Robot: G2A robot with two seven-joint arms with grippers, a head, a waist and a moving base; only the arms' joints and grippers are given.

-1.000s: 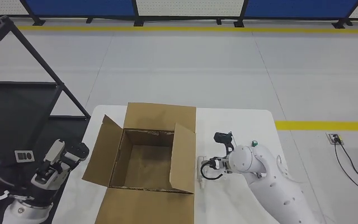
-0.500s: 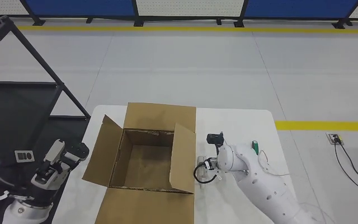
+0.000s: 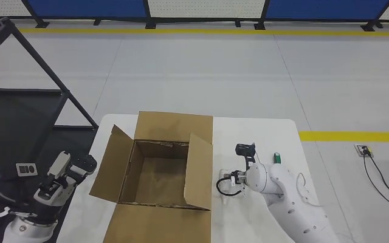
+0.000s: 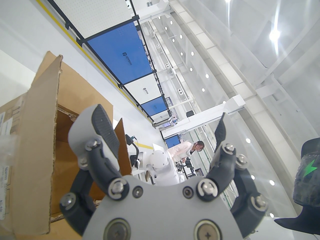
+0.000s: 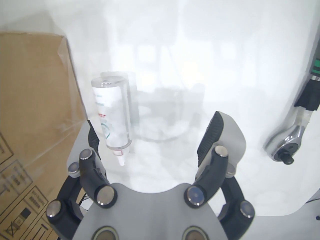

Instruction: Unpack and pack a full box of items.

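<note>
Looks like a big industrial test hall: blue and white partition panels, yellow floor tape, high spotlit ceiling.

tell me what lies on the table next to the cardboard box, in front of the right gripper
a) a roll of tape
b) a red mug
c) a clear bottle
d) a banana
c: a clear bottle lies on its side on the white table, close beside the cardboard box, in front of the open right gripper.
</note>
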